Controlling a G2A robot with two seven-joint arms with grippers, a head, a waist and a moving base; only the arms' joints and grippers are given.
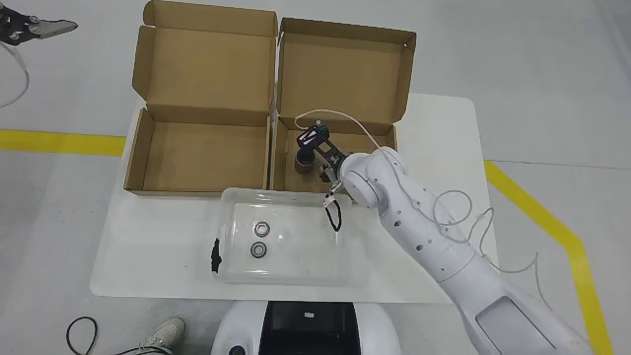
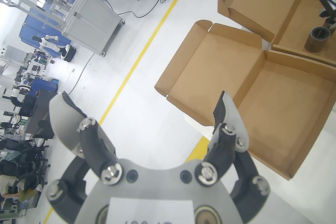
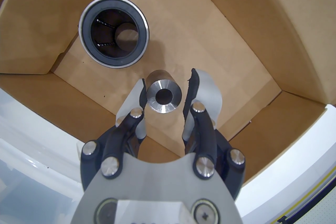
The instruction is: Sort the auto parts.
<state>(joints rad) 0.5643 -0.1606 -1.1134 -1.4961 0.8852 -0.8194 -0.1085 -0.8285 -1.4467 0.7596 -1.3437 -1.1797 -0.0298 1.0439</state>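
The right gripper (image 3: 168, 78) is standing in the right box (image 1: 345, 74), at 1 o'clock from the tray (image 1: 296, 251). Its jaws are narrowly parted around a steel sleeve (image 3: 164, 99) beside the black bushing (image 3: 114, 32), so it is probably about to grasp it. The next move calls for closing the jaws on the sleeve. The left gripper (image 2: 144, 109) is hanging wide open at 10 o'clock, off the table. Whether the sleeve is resting on the floor is hard to tell.
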